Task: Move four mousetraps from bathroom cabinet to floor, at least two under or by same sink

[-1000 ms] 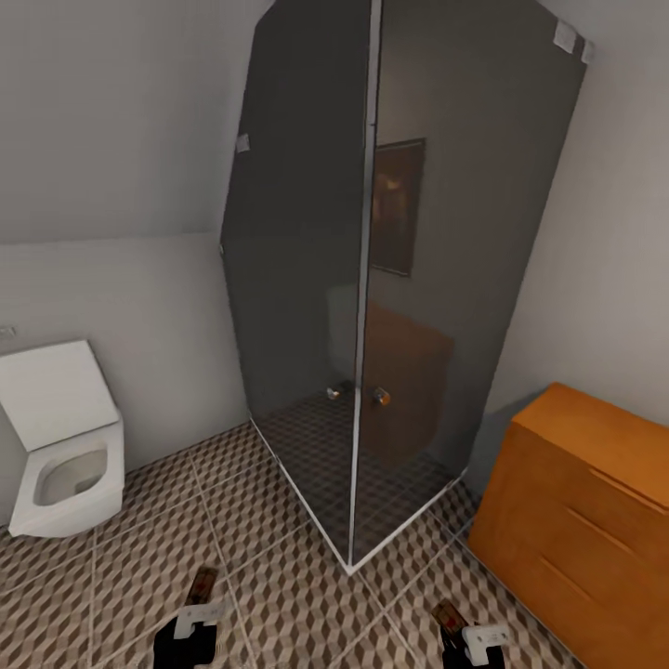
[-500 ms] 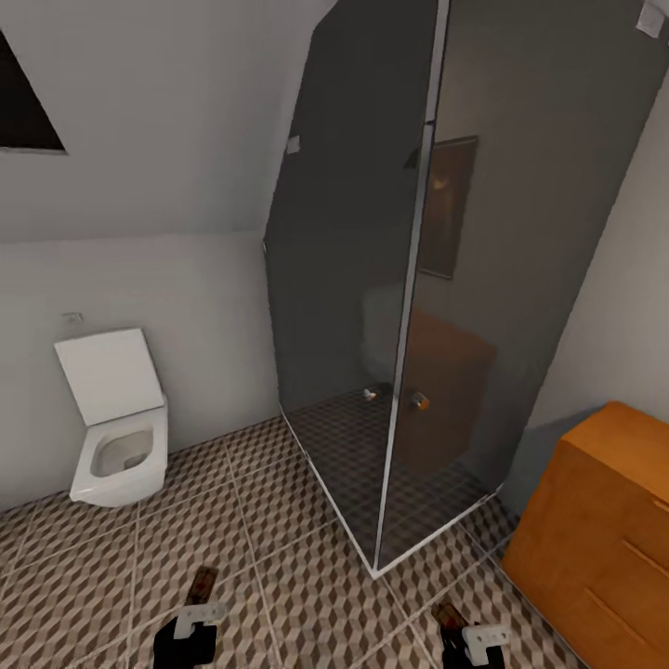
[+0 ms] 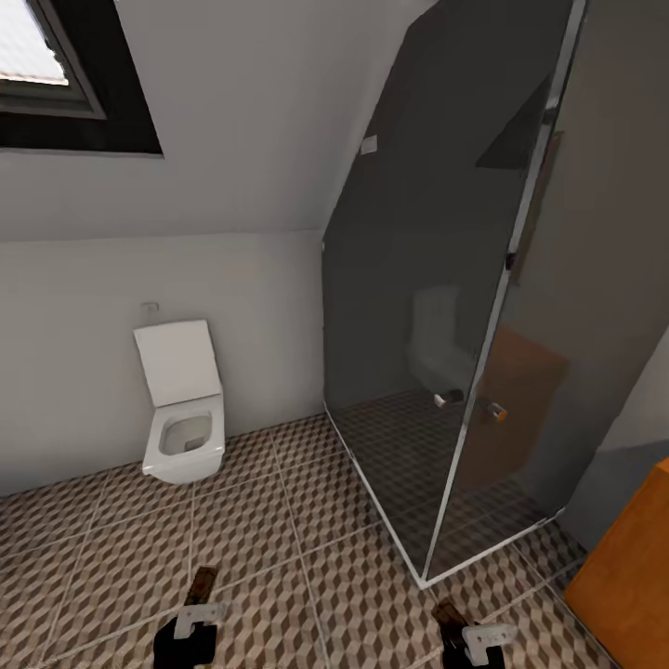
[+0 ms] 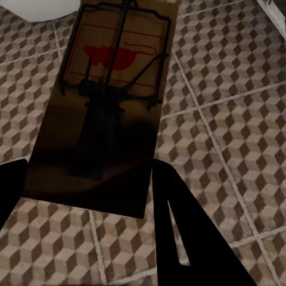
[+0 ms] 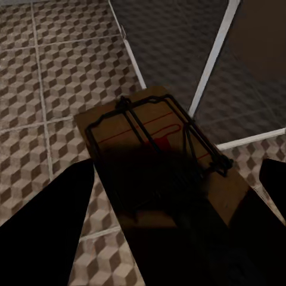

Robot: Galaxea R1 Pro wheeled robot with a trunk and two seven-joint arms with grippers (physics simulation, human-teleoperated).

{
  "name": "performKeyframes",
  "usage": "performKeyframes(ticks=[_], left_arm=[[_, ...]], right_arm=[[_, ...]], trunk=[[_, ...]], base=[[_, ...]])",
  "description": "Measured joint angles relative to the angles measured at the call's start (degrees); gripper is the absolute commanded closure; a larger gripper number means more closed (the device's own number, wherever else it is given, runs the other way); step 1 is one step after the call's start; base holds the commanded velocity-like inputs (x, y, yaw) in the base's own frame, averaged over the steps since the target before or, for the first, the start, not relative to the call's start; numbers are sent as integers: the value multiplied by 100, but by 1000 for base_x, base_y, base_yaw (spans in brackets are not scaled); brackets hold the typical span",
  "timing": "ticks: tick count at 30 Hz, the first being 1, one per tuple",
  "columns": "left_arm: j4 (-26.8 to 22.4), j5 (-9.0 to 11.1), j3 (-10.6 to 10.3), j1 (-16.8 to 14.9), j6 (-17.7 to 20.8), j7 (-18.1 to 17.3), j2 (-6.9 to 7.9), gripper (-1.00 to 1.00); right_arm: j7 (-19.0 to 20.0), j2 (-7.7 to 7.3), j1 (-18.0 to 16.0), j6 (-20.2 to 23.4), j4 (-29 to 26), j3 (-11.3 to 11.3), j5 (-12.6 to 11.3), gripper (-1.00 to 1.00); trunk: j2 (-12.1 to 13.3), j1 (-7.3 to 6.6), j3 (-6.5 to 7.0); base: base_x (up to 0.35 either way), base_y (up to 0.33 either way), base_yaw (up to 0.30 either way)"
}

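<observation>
Two mousetraps are held above the cube-patterned bathroom floor (image 3: 307,520). My left gripper (image 3: 192,621) is shut on one mousetrap (image 3: 202,585), a brown board with a red mark and dark wire (image 4: 113,89) that sticks out past the black fingers (image 4: 179,232). My right gripper (image 3: 472,641) is shut on a second mousetrap (image 3: 449,615), whose wire bar and board (image 5: 155,143) lie between its fingers (image 5: 47,232). An edge of the orange-brown cabinet (image 3: 632,576) shows at the lower right. The sink is out of view.
A white toilet (image 3: 184,413) with its lid up stands against the far wall at the left. A dark glass shower enclosure (image 3: 465,325) with a white floor frame fills the right half. A dark-framed window (image 3: 56,84) sits at the upper left.
The whole view has swung left: the toilet and shower have shifted right in the picture, the cabinet has nearly left it, and a window has come in. Both grippers still hold their traps.
</observation>
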Motion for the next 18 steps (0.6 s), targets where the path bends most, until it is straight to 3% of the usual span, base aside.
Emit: performKeyframes(ticks=[12, 18], left_arm=[[-4, 3, -2, 1, 1, 0, 1, 100], [-3, 4, -2, 1, 2, -1, 1, 100]], right_arm=[[0, 0, 0, 1, 1, -1, -4, 100], [0, 0, 0, 11, -1, -1, -5, 100]], trunk=[[-1, 0, -2], [0, 0, -38]], base=[[0, 58, 263], [0, 1, 136]])
